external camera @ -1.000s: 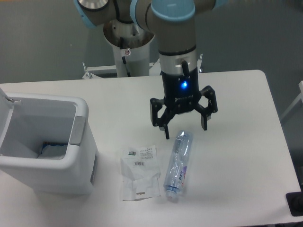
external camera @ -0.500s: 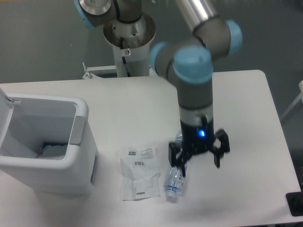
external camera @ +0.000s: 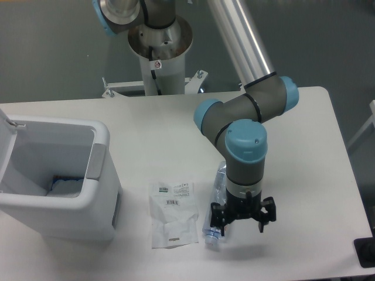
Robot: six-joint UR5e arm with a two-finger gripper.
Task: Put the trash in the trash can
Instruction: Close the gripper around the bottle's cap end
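The crushed clear bottle lies on the white table, its cap end toward the front edge; the arm hides its middle. My gripper hangs low over the bottle's front half, open, with one finger at the bottle and the other well off to its right. Nothing is held. The flat crinkled plastic bag with barcode stickers lies just left of the bottle. The white trash can stands at the left with its lid up.
A bluish-white item lies inside the bin. The arm's grey pedestal stands behind the table. A black object sits at the front right corner. The table's front edge is close below the gripper.
The gripper has travelled from behind the bottle's far end toward the front of the table and dropped lower, now over the bottle's cap half. Bottle and bag have not moved.
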